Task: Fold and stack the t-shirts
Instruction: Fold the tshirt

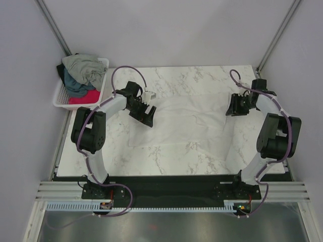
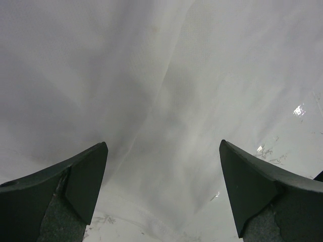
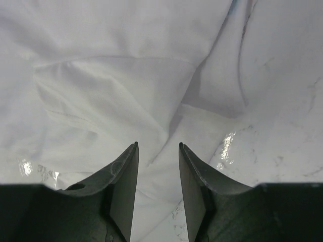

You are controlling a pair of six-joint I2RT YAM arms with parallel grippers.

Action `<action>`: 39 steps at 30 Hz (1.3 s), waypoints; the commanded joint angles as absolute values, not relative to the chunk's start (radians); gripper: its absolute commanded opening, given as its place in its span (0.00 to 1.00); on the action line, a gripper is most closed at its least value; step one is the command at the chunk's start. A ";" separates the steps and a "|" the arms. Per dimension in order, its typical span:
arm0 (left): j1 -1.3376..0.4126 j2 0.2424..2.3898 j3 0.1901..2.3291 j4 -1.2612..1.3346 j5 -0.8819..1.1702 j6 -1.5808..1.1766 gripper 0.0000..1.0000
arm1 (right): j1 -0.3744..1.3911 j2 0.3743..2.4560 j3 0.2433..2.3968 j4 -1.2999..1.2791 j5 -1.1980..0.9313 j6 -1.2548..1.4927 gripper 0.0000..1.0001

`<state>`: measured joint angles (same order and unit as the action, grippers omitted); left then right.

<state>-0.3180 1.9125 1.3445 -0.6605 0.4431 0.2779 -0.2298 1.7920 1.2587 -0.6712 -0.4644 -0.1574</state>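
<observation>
Marble-top table (image 1: 202,75), top view: work surface w/ both arm bases at its near edge. White t-shirt (image 1: 181,123) lies spread over table ctr, mostly flat, lightly wrinkled; in R wrist view its cloth shows raised folds and a seam line. L arm (image 1: 93,133) reaches in over the shirt's left edge; R arm (image 1: 275,131) bends in over its right edge. White lattice basket (image 1: 59,101) at far-left table corner, well apart from the white shirt, holds a heap: grey-green shirt (image 1: 83,65) on top, dark teal shirt (image 1: 73,85) below it, red-pink shirt (image 1: 83,97) at the near side. L gripper (image 1: 147,120): jaws spread wide, nothing between them, white cloth under the fingers (image 2: 86,176). R gripper (image 3: 158,144): jaws parted by a narrow gap only, no cloth pinched, tips over a fold near the shirt's edge, bare marble just beside
</observation>
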 commanded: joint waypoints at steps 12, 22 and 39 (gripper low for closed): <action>-0.210 2.075 1.626 -0.644 0.321 0.227 1.00 | -0.213 1.929 1.456 -0.493 -0.514 -0.055 0.46; -0.201 2.175 1.712 -0.670 0.290 0.221 1.00 | -0.176 2.074 1.571 -0.491 -0.496 -0.060 0.46; -0.183 2.453 2.153 -0.787 0.219 0.253 1.00 | -0.164 2.272 1.730 -0.491 -0.296 -0.083 0.46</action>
